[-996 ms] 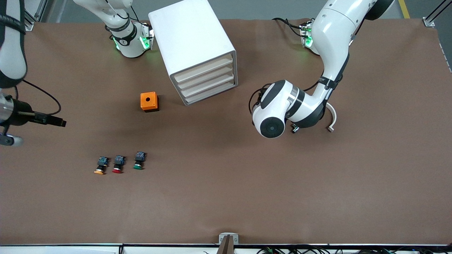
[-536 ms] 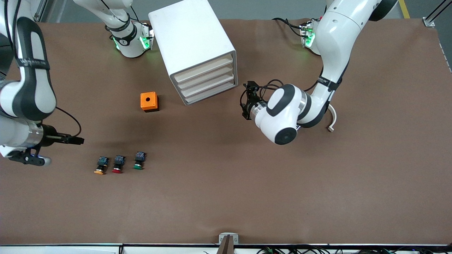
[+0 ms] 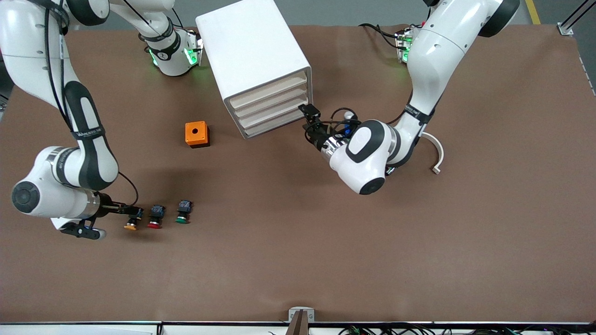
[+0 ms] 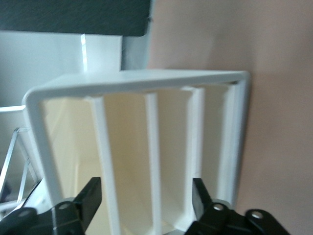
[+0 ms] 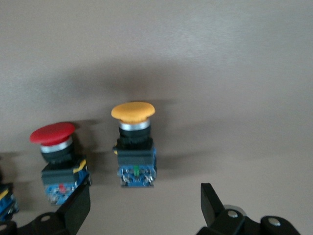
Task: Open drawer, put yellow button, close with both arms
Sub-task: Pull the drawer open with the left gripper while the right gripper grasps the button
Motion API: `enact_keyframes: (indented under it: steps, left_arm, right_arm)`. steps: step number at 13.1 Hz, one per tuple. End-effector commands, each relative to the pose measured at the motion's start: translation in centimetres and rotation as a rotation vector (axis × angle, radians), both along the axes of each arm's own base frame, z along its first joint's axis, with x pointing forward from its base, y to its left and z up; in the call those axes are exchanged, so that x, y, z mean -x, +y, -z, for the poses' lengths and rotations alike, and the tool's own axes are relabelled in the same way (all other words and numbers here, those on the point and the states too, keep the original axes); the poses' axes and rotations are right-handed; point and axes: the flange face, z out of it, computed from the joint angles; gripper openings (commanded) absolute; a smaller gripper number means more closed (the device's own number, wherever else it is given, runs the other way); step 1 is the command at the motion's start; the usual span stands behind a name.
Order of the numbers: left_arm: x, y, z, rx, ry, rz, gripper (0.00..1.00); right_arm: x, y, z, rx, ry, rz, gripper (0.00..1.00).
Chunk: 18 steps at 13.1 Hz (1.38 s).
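Yellow button (image 5: 134,147) lies below the right gripper (image 5: 142,208)'s spread fingers; left gripper (image 4: 146,200), fingers apart, faces the still-shut drawer (image 3: 267,91).

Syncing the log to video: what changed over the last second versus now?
The right gripper came in from the right arm's end of the table to the tiny yellow-capped push button, fingers open, not gripping it. The left gripper swung up to the front of the white four-drawer cabinet. The red-capped button, green-capped button and orange box stayed put; all drawers remain shut.
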Motion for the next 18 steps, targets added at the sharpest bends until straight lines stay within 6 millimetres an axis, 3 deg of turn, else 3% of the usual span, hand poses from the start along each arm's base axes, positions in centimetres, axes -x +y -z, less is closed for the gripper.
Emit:
enact_keyframes:
  steps: [1, 3, 5, 8, 9, 12, 15, 17, 18]
  left_arm:
    - [0.1, -0.6, 0.2, -0.016, 0.099, -0.053, 0.77]
    - [2.2, -2.8, 0.2, -0.026, 0.109, -0.014, 0.77]
    - [3.6, -4.1, 0.8, -0.04, 0.124, 0.014, 0.72]
    - [5.0, -5.2, 0.8, -0.043, 0.136, 0.042, 0.64]
    - [5.4, -5.7, 0.7, -0.038, 0.141, 0.047, 0.63]
    - [7.2, -7.4, 0.9, -0.022, 0.155, 0.071, 0.58]
    - [7.5, -7.6, 1.0, -0.02, 0.154, 0.077, 0.34]
    - [7.0, -7.2, 1.1, -0.013, 0.149, 0.072, 0.1]
    - [6.7, -6.9, 1.1, -0.013, 0.144, 0.069, 0.07]
  right_arm:
    - [-0.6, 1.4, 0.8, -0.009, -0.012, -0.006, 1.0]
    - [-0.4, 1.2, 1.7, -0.008, -0.009, -0.007, 1.0]
    - [-0.1, 0.1, 2.4, -0.006, -0.022, -0.001, 1.0]
    - [0.0, 0.2, 3.4, -0.003, -0.032, -0.001, 0.97]
    - [0.0, 0.2, 3.6, -0.003, -0.032, -0.001, 0.89]
    - [0.1, 0.1, 3.7, -0.002, -0.026, 0.003, 0.49]
    - [-0.1, 0.1, 3.2, -0.002, -0.033, 0.019, 0.04]
    - [-0.4, -0.2, 2.3, 0.0, -0.046, 0.025, 0.0]
    - [-0.8, 0.0, 0.8, 0.001, -0.069, 0.033, 0.0]
